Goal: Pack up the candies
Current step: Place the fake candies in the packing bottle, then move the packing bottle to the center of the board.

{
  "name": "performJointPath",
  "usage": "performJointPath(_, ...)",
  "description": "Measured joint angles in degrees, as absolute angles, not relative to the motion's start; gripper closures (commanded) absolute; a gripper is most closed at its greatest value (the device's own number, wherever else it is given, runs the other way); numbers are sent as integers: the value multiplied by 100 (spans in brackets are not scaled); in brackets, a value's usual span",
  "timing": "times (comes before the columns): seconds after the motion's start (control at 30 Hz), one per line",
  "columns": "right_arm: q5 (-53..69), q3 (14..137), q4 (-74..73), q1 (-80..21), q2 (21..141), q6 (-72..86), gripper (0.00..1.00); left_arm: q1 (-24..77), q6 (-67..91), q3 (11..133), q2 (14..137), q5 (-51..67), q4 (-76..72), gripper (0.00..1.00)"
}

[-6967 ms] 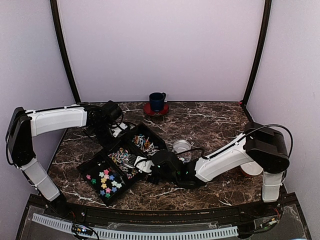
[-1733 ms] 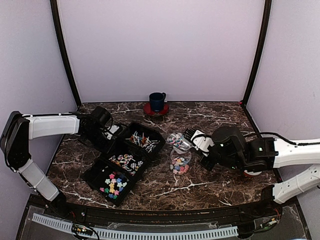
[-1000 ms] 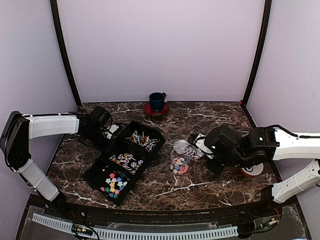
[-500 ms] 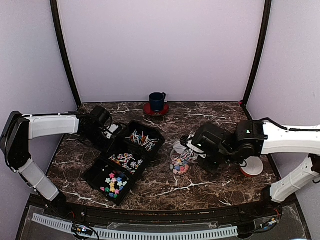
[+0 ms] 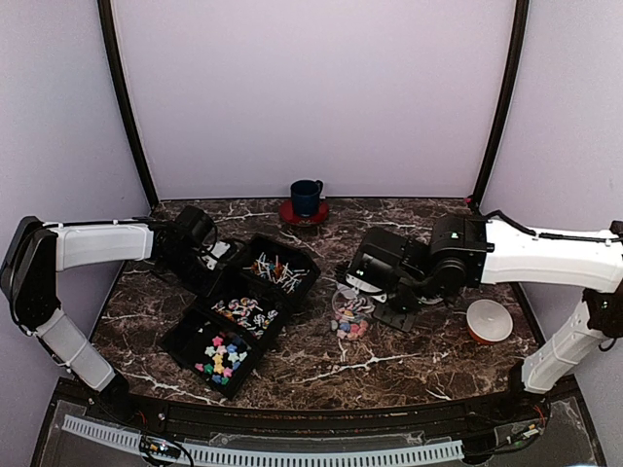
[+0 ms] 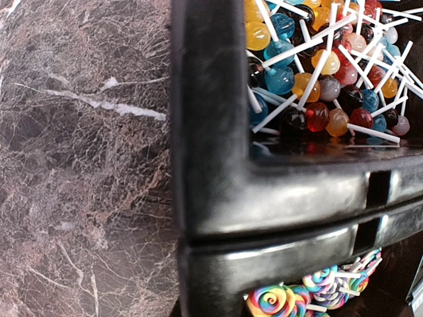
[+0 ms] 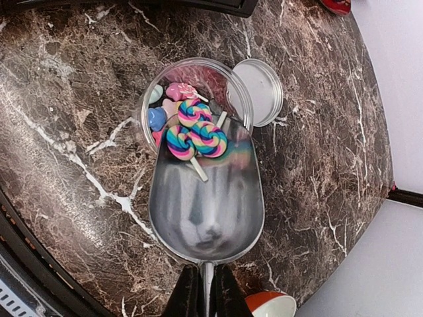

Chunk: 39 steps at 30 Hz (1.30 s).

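My right pincer point(image 7: 201, 294) is pinched narrow on the metal scoop point(image 7: 206, 211) handle, bottom centre. The scoop's long axis runs up-frame. Swirl lollipops point(image 7: 196, 135) sit at its lip, over the open clear jar point(image 7: 147, 105) directly ahead. My left pincer point(image 5: 212, 255) is closed by the tray point(image 5: 165, 331), farther off.

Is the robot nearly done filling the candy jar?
Not yet. Done: some candies already lie in the jar. In hand: the right pincer holds a scoop with swirl lollipops over its mouth. Left: the tray holds plenty more, and the lid lies beside the jar.
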<state>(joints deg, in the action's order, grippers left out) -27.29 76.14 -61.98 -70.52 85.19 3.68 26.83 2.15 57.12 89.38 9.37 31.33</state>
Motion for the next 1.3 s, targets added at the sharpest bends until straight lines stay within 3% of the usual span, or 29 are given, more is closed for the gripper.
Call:
performJointPath(0.63, -2589, 8333, -6746, -7057, 9148, 202, 100, 2650, 215, 5684, 8912, 937, 3131, 100)
performJointPath(1.3, -3656, 8705, -6250, -6744, 9959, -154, 100, 2650, 215, 5684, 8912, 958, 3129, 100)
